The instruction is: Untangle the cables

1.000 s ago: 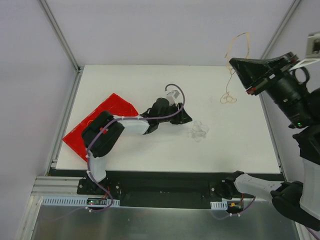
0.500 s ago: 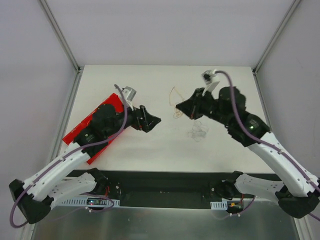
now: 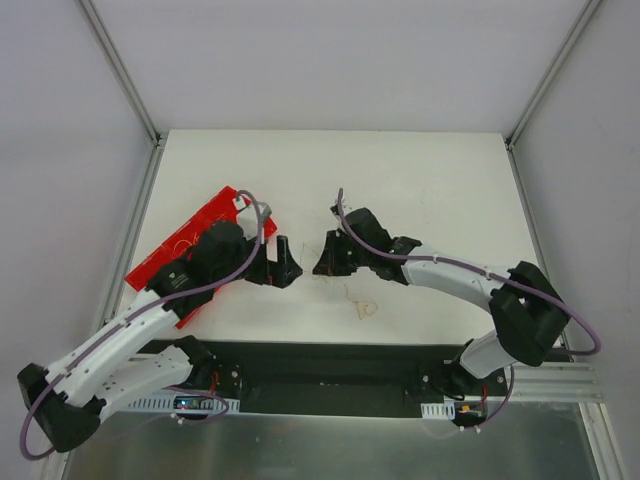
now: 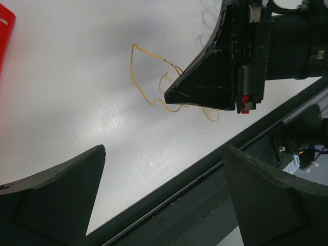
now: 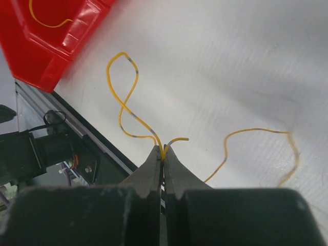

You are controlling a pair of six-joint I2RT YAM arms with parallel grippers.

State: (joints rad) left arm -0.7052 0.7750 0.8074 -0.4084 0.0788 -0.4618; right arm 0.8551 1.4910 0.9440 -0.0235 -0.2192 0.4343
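Observation:
A thin yellow cable (image 5: 125,84) with grey bands lies in loose loops on the white table (image 3: 450,190). My right gripper (image 5: 164,149) is shut on it, pinching the strand at its fingertips low over the table near the front edge. The same cable shows in the left wrist view (image 4: 146,77) under the right gripper (image 4: 171,95), and faintly in the top view (image 3: 366,309). My left gripper (image 4: 164,154) is open and empty, facing the right gripper (image 3: 325,262) from the left (image 3: 287,264). Another yellow wire (image 5: 45,21) lies in the red tray (image 5: 61,51).
The red tray (image 3: 175,250) sits at the table's left side, partly under my left arm. The table's black front rail (image 4: 205,189) runs just below both grippers. Metal frame posts stand at the back corners.
My right arm has swung from high at the back right down to the front middle, bringing the yellow cable with it. My left arm shifted back to the left and now faces it.

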